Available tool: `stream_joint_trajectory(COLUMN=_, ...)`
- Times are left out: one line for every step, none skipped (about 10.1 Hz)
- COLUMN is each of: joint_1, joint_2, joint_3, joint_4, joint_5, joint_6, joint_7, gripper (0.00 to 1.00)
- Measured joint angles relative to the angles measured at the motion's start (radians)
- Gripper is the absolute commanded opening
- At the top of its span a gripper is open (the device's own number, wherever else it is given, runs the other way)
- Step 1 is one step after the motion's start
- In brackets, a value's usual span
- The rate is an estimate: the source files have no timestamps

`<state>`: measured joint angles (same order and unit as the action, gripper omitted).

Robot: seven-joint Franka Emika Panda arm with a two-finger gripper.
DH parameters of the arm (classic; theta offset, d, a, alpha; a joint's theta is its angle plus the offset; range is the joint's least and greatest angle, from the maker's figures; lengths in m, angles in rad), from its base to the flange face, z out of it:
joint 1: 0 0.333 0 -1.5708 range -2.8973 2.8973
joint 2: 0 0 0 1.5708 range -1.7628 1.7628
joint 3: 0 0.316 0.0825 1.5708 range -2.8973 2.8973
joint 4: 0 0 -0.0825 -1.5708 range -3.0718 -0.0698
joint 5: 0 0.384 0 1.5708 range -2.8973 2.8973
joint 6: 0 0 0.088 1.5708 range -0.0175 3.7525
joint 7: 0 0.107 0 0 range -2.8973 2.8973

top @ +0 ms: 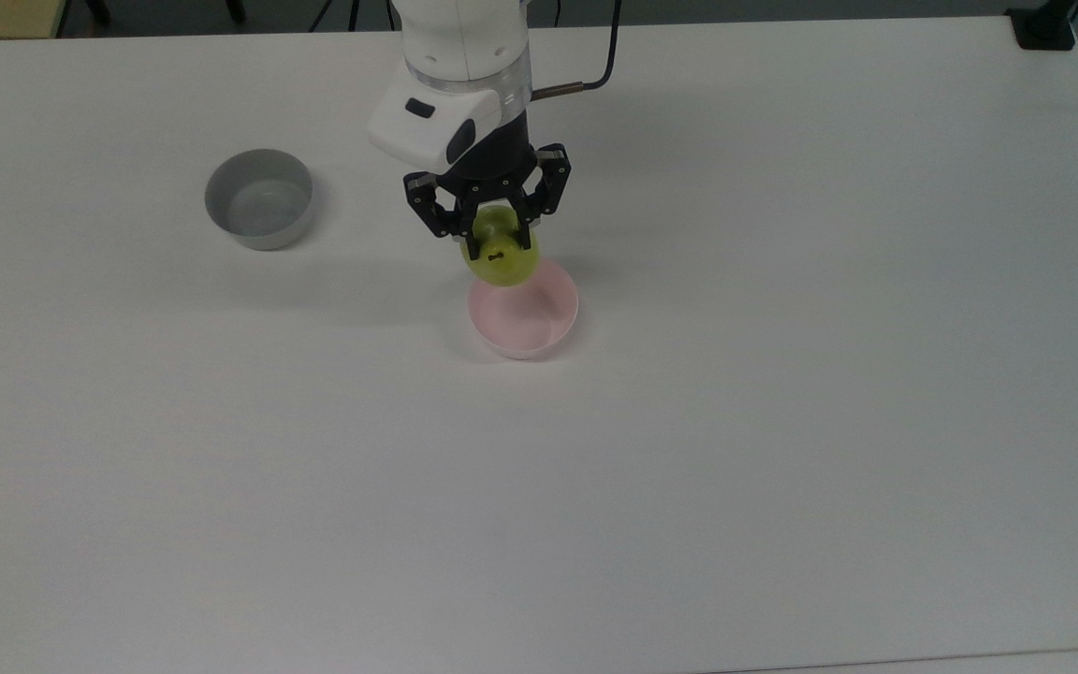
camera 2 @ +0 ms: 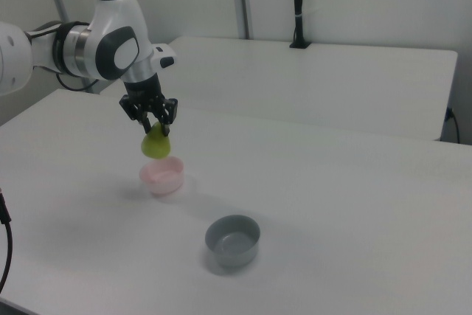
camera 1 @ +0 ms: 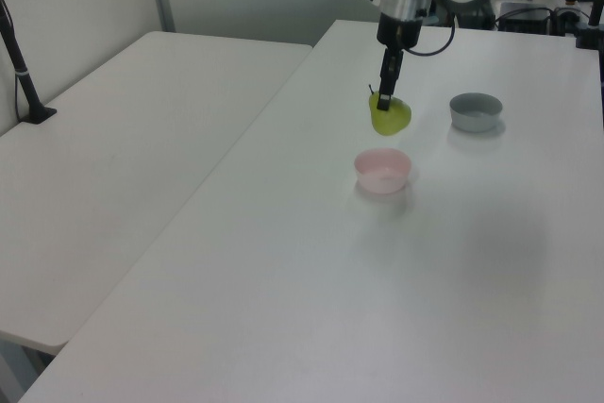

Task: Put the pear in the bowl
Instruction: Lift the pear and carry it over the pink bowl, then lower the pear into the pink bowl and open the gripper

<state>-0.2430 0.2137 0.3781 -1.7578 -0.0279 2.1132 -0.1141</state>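
The gripper (top: 499,245) is clenched on the narrow top of the pear (top: 502,261), a smooth yellow-green fruit hanging in the air. In the right view the pear (camera 2: 155,145) is above the pale pink bowl (camera 2: 162,176), perhaps a little off its centre. A grey straight-sided bowl (top: 259,199) stands apart on the matte white table (top: 782,421).

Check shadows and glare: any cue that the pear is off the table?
Top view: soft arm shadow falls left of the pink bowl; no harsh glare. Right view: the pear hangs in the gripper above the bowl, a faint shadow beside it on the table.
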Motion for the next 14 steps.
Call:
stream_joint_trajectory(joint_1=0.002, joint_2=-0.001, joint_3=0.005, joint_4=-0.022, joint_5=0.01, joint_6=0.018, joint_7=0.0, gripper=0.0)
stream_joint_trajectory(joint_1=0.009, joint_2=-0.002, joint_3=0.006, joint_4=-0.058, joint_5=0.014, joint_6=0.09, joint_7=0.007, gripper=0.0)
stream_joint_trajectory(joint_1=0.014, joint_2=-0.002, joint_3=0.006, joint_4=-0.116, joint_5=0.014, joint_6=0.202, joint_7=0.014, gripper=0.0)
stream_joint_trajectory(joint_1=0.014, joint_2=-0.002, joint_3=0.006, joint_4=-0.164, joint_5=0.014, joint_6=0.292, joint_7=0.016, gripper=0.0)
stream_joint_trajectory(joint_1=0.014, joint_2=-0.002, joint_3=0.006, joint_4=-0.19, joint_5=0.014, joint_6=0.345, joint_7=0.016, gripper=0.0)
stream_joint_trajectory(joint_1=0.014, joint_2=-0.002, joint_3=0.006, joint_4=-0.199, joint_5=0.014, joint_6=0.37, joint_7=0.016, gripper=0.0)
stream_joint_trajectory(joint_1=0.014, joint_2=-0.003, joint_3=0.006, joint_4=-0.205, joint_5=0.01, joint_6=0.373, joint_7=0.016, gripper=0.0)
stream_joint_trajectory(joint_1=0.014, joint_2=-0.003, joint_3=0.006, joint_4=-0.227, joint_5=-0.003, joint_6=0.394, joint_7=0.016, gripper=0.0)
stream_joint_trajectory(joint_1=0.014, joint_2=-0.003, joint_3=0.006, joint_4=-0.254, joint_5=-0.017, joint_6=0.419, joint_7=0.016, gripper=0.0)
stream_joint_trajectory(joint_1=0.014, joint_2=-0.003, joint_3=0.006, joint_4=-0.27, joint_5=-0.035, joint_6=0.428, joint_7=0.016, gripper=0.0)
stream_joint_trajectory(joint_1=0.014, joint_2=-0.003, joint_3=0.006, joint_4=-0.277, joint_5=-0.049, joint_6=0.429, joint_7=0.016, gripper=0.0)
stream_joint_trajectory(joint_1=0.014, joint_2=-0.001, joint_3=0.006, joint_4=-0.279, joint_5=-0.057, joint_6=0.434, joint_7=0.016, gripper=0.13)
stream_joint_trajectory(joint_1=0.014, joint_2=0.004, joint_3=0.006, joint_4=-0.279, joint_5=-0.058, joint_6=0.439, joint_7=0.016, gripper=0.5)
stream_joint_trajectory(joint_1=0.014, joint_2=0.009, joint_3=0.005, joint_4=-0.279, joint_5=-0.059, joint_6=0.445, joint_7=0.016, gripper=0.7)
